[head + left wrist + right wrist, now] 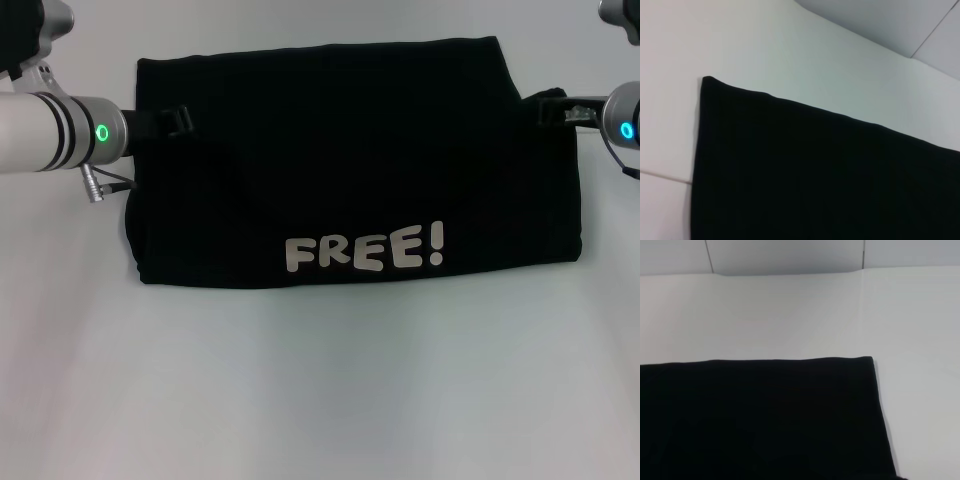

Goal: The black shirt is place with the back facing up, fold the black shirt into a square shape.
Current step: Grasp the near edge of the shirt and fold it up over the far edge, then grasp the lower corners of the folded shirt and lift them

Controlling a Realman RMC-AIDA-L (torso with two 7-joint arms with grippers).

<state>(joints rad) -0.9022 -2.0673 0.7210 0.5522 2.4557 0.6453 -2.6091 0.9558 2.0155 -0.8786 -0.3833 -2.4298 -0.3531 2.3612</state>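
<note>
the black shirt (340,150) lies folded into a wide rectangle, "free!" lettering up.

A plain white tabletop (330,390) is lying across the whole head view. In the wrist views a thin seam (660,176) is running over its surface, and a pale panelled wall (785,255) is standing behind it.

light is bright and even from above. the white table (320,380) shows soft pale reflections and weak shadows. the black shirt (340,170) appears almost without detail; wrist views look slightly soft.
</note>
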